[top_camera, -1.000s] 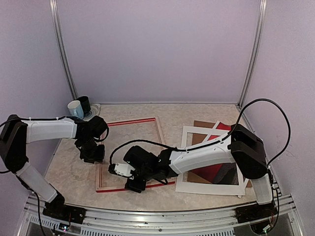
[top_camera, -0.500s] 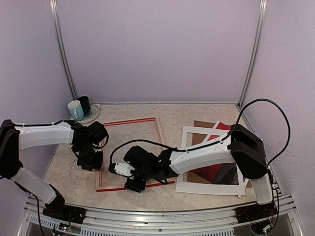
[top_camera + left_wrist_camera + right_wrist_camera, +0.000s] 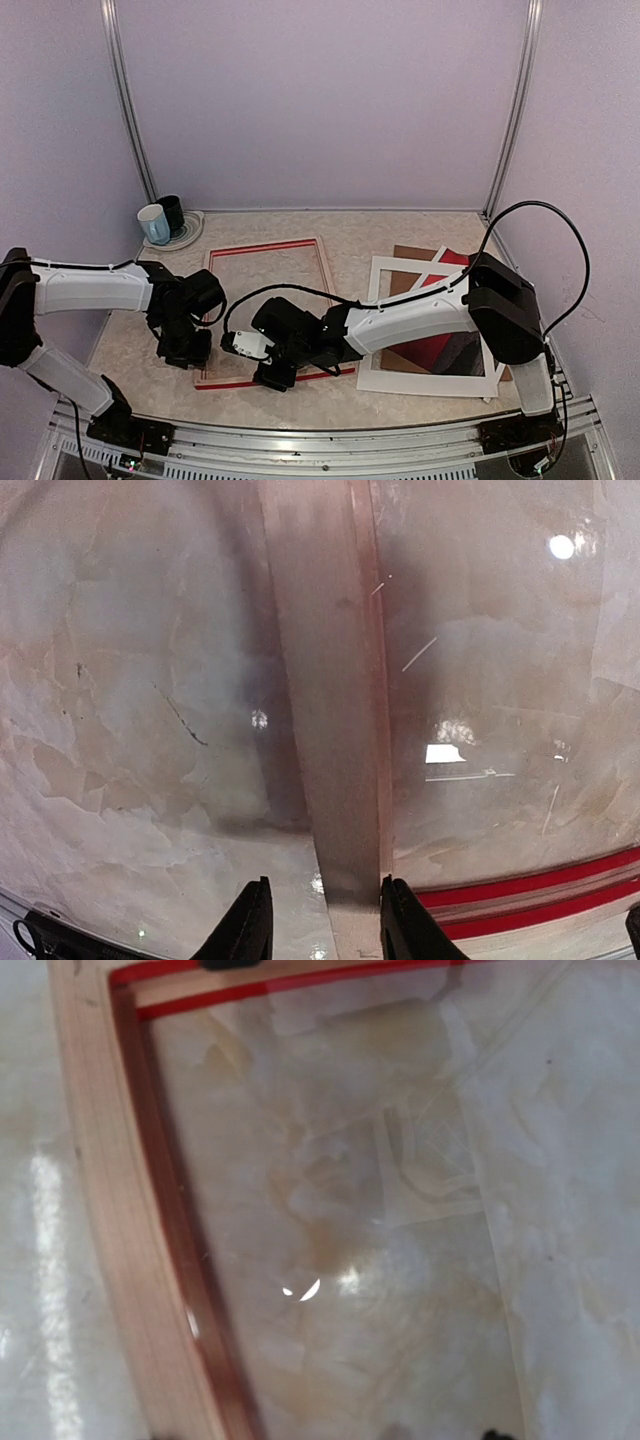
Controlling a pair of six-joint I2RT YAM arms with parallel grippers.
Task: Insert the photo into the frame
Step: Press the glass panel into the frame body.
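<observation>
The left gripper is held low over the left rail of the frame, close to its near left corner. Its two black fingers are parted, one on each side of that pale wood rail, which runs between them. Bare table is seen between the rail and one finger, so the rail is straddled rather than clamped. In the wrist view a red strip of the near rail is seen just beside the fingers.

The right gripper is set low at the frame's near rail, about midway along it and to the right of the left gripper. Its jaws are parted. From above the fingers are hidden by the wrist, and only dark specks are seen at the edge of its own camera's view. In that view one corner of the frame is shown, with glass lying inside it and the marbled table seen through the glass.

The frame is laid flat on the left half of the table. The photo is found well apart from it on the right side, under a white mat and crossed by the right arm. Its red is seen through the mat's opening. A brown board is partly shown at the mat's far edge. In the far left corner a pale mug and a dark mug are stood side by side on a small plate.
</observation>
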